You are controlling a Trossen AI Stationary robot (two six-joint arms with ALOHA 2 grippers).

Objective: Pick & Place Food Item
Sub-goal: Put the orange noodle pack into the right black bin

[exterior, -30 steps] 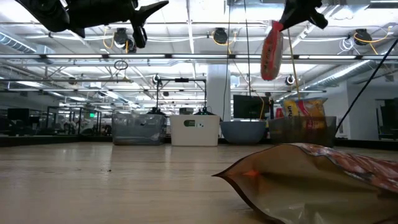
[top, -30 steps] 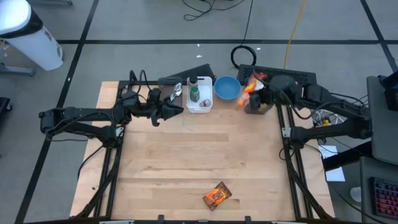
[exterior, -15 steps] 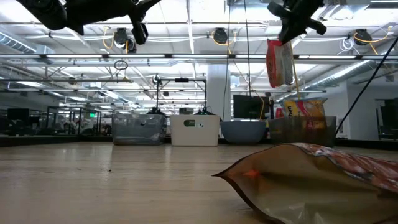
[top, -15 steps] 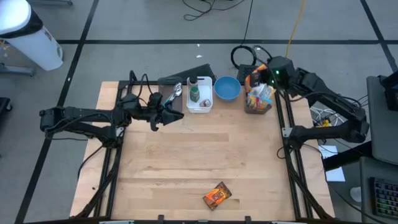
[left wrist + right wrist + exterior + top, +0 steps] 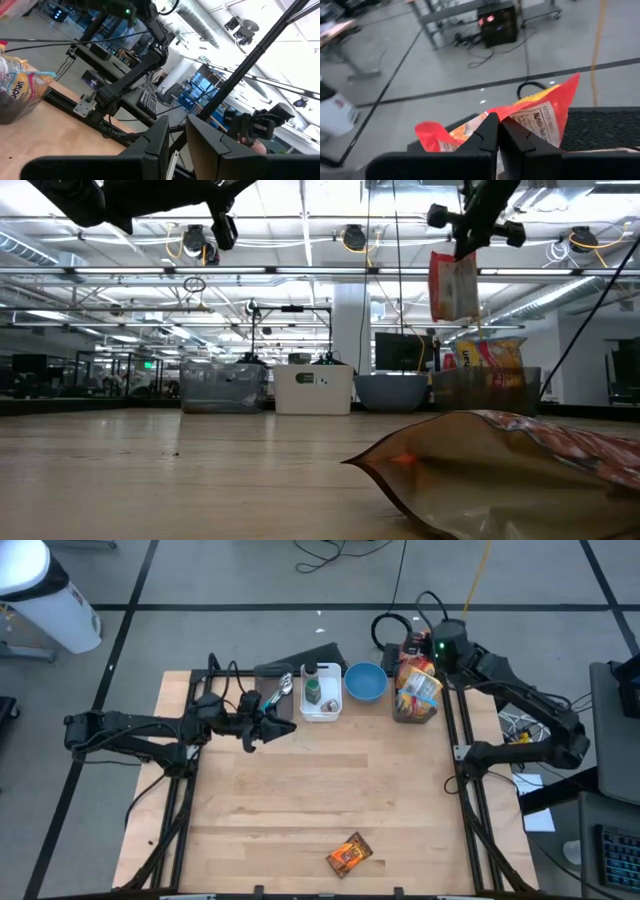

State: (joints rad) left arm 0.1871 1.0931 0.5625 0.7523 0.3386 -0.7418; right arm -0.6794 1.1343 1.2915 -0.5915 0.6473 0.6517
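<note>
Low view: nearest lies an orange snack pouch (image 5: 520, 465) on the surface (image 5: 200, 470), untouched and well apart from both arms, so it looks left to do. Farther back, the right gripper (image 5: 463, 248) has its fingers pinched shut on the top edge of a chip bag (image 5: 452, 285), which hangs directly below them, above the dark bin (image 5: 416, 708) of packets; release remains. The left gripper (image 5: 262, 727) hovers with fingers narrow, empty.

You see two dark, jointed arms with black cables looped along them; the right arm (image 5: 520, 700) shows a green light near its wrist, the left arm (image 5: 140, 727) none.
</note>
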